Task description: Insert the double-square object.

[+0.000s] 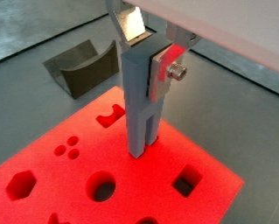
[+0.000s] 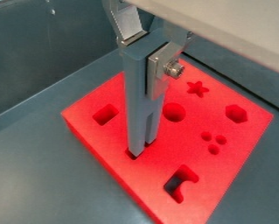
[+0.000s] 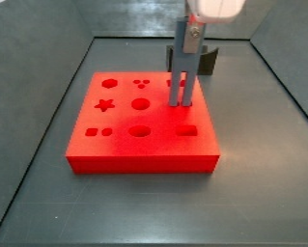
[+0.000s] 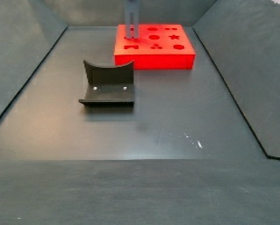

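Dark grey counter (image 4: 142, 132) walled by low metal sides; a scuffed patch shows near the front in a side view.

End effector (image 1: 148, 52) closed on the double-square object (image 1: 144, 105): silver finger plates with dark pads clamp its upper part from two opposite sides, fingers (image 2: 169, 66) flat against it with no gap visible. In both wrist views a bolt head shows on the nearer finger plate. In a side view the end effector (image 3: 190, 39) hangs straight down from above, arm mostly out of frame, only the white wrist housing at the top edge visible.

Double-square object: blue-grey, two parallel bars, held upright. Lower end sits at the top face of the red block (image 3: 137, 130), at a slot-like hole close to one edge (image 2: 138, 150). Tip appears to be just entering the hole, though depth cannot be judged from these angles. In a side view the peg (image 3: 181, 77) stands over the block's far right portion.

Red block: flat, lies on the counter, with circle, star, hexagon, square and three-dot holes open across its top.

Dark grey curved block (image 4: 108, 83) sits on the counter well apart from the red block, concave face up.
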